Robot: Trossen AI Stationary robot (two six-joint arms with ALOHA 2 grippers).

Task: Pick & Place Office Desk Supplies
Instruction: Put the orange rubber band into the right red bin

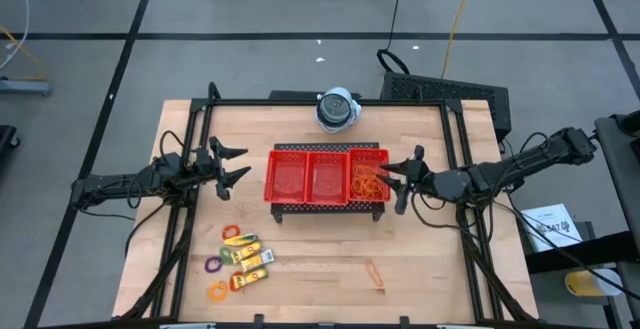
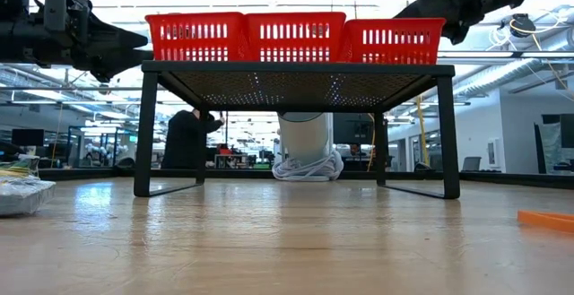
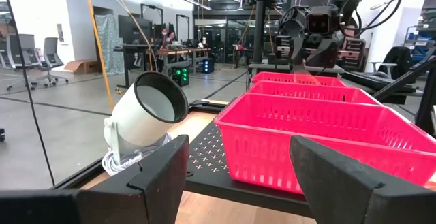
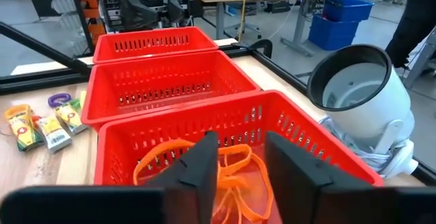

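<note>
The red three-compartment tray [image 1: 325, 176] sits on a black mesh stand. Orange rubber bands [image 1: 367, 179] [image 4: 225, 166] lie in its right compartment. Yellow packets [image 1: 248, 259] [image 4: 41, 125] and coloured rings [image 1: 216, 274] lie on the table near the left front. One more orange band [image 1: 373, 272] [image 2: 544, 221] lies on the wood in front of the tray. My left gripper [image 1: 232, 166] [image 3: 238, 176] hovers open just left of the tray. My right gripper [image 1: 405, 179] [image 4: 242, 163] hovers open at the tray's right end, above the rubber bands, with nothing between its fingers.
A round white-grey device [image 1: 338, 109] [image 3: 146, 115] stands at the table's far edge behind the tray, with its cable coiled at its base. Black frame rails [image 1: 190, 139] run along both sides of the table. Bare wood [image 1: 320, 259] spreads in front of the tray.
</note>
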